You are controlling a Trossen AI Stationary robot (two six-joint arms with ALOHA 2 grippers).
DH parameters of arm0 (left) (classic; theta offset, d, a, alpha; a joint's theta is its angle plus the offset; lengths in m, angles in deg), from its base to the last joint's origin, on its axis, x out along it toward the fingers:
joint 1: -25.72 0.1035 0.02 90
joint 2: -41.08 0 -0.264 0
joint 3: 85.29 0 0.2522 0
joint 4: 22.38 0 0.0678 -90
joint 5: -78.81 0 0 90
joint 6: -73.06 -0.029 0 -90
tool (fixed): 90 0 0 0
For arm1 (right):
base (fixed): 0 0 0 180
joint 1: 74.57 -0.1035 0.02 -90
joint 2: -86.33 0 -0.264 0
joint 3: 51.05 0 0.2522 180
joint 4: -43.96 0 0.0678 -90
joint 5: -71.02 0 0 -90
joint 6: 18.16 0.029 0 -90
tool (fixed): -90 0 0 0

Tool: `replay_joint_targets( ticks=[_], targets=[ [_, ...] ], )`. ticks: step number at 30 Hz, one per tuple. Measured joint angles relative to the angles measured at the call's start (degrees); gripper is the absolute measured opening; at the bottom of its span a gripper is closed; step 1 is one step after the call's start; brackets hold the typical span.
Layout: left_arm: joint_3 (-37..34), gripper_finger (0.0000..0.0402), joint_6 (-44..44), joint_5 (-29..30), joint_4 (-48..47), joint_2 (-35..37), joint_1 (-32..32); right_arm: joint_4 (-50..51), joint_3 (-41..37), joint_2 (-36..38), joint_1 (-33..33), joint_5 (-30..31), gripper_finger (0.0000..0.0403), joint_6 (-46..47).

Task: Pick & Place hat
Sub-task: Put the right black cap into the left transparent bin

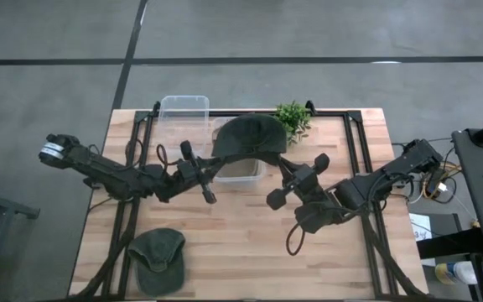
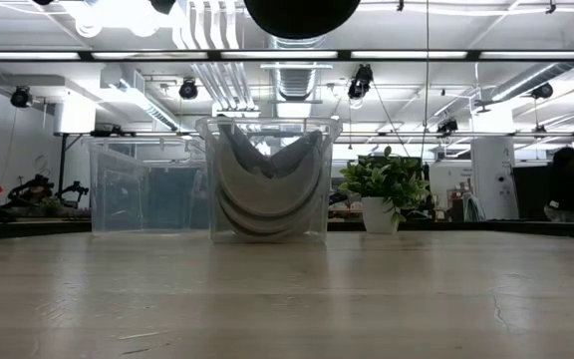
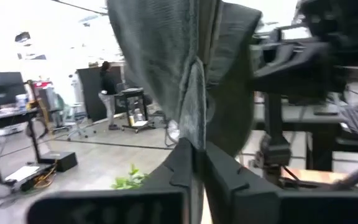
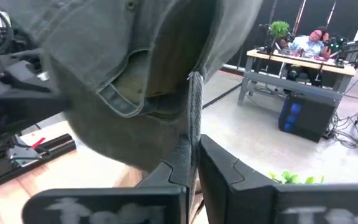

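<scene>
A dark green cap (image 1: 250,138) hangs in the air between both grippers, above a clear bin (image 1: 240,170) that holds several stacked caps (image 2: 267,189). In the low view only its rounded underside (image 2: 302,15) shows at the top edge. My left gripper (image 1: 216,165) is shut on the cap's left side, and my right gripper (image 1: 285,164) on its right side. A second green cap (image 1: 158,256) lies flat on the table near the near-left corner. My left gripper (image 3: 197,146) pinches the cap's lower rim (image 3: 194,112) between its two fingers, reaching in from the table's left. The cloth is bunched into a fold above the fingertips, and the cap is lifted clear. My right gripper (image 4: 193,142) pinches the cap's lower rim (image 4: 195,102) between its two fingers, reaching in from the table's right, on the side opposite the left gripper. The cap rises above the fingertips, clear of the table and the bin.
An empty clear bin (image 1: 183,116) stands at the far edge, left of the bin with caps. A small potted plant (image 1: 292,117) stands at the far edge to their right. Bare wooden tabletop (image 1: 250,243) lies toward the near edge.
</scene>
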State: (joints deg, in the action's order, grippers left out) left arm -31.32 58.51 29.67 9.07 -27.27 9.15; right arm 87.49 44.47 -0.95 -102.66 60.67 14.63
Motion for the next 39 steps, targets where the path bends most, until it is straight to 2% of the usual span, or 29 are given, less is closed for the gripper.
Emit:
replay_joint_targets(
  ticks=[5, 11, 17, 22, 26, 33, 39],
  targets=[
    [0.1, 0.0009, 0.9, 0.3, -0.9, 0.5, 0.1, -0.1, 0.0, 0.0, 0.0, -0.6, 0.0026, -0.3],
    [1.0, 0.0005, 2.6, 3.6, -9.5, 6.2, 0.0, -0.2, 0.2, 0.3, 0.1, -1.3, 0.0088, -5.5],
    [3.2, 0.0004, 6.0, 12.4, -23.7, 15.3, 0.0, 0.0, 0.2, 0.7, 0.0, -0.2, 0.0173, -10.5],
    [6.0, 0.0004, 12.9, 20.4, -37.9, 22.2, 0.1, 0.1, -1.1, 0.7, -0.1, -0.4, 0.0215, -11.2],
    [6.7, 0.0003, 14.9, 27.7, -43.4, 26.2, 0.1, 0.1, -2.2, 0.7, -0.2, -1.3, 0.0229, -11.4],
    [6.6, 0.0005, 18.0, 34.7, -47.4, 30.5, 0.3, 0.1, -3.8, 0.7, -0.2, -2.1, 0.0235, -11.4],
    [6.3, 0.0003, 24.3, 35.7, -53.0, 32.7, 0.8, 0.1, -6.3, 0.7, -0.2, -2.3, 0.0231, -11.3]
  ],
)
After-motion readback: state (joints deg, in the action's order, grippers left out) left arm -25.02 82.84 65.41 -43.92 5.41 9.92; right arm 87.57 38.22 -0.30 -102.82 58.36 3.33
